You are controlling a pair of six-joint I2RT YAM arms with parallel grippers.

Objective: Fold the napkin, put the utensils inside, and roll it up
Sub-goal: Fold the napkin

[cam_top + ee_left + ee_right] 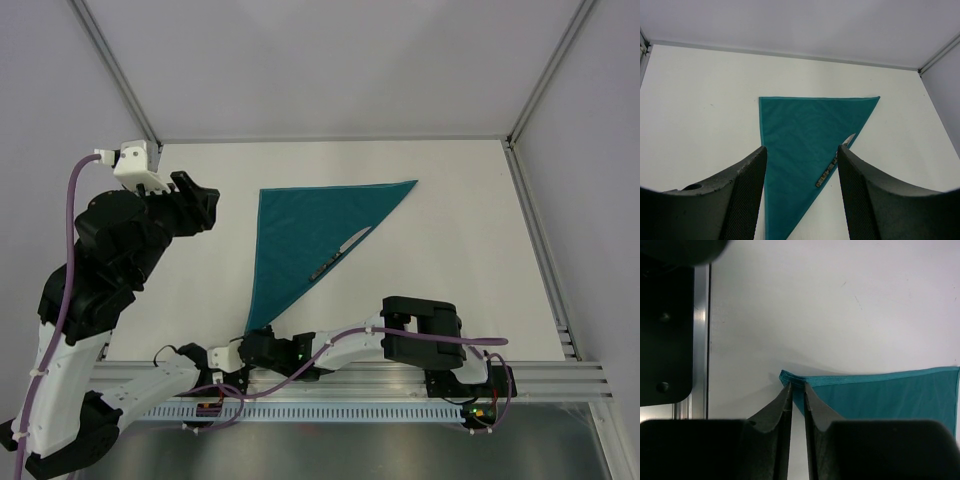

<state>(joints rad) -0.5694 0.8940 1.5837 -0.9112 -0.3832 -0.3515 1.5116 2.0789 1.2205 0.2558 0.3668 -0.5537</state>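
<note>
The teal napkin (310, 235) lies folded into a triangle on the white table, its long point toward the arms. One of the utensils, a knife (340, 255) with a dark handle, rests on the cloth along the slanted edge; the left wrist view shows it as the knife (832, 167) on the napkin (800, 135). My right gripper (262, 335) is low at the near tip; in the right wrist view the gripper (797, 386) stands nearly closed, pinching the napkin (880, 395) at its hemmed corner. My left gripper (200, 205) hovers open left of the cloth, its gripper (801, 148) holding nothing.
An aluminium rail (400, 375) runs along the near table edge under the right arm. Frame posts (530, 110) and pale walls bound the back and sides. Bare white table (470, 220) lies right of the cloth.
</note>
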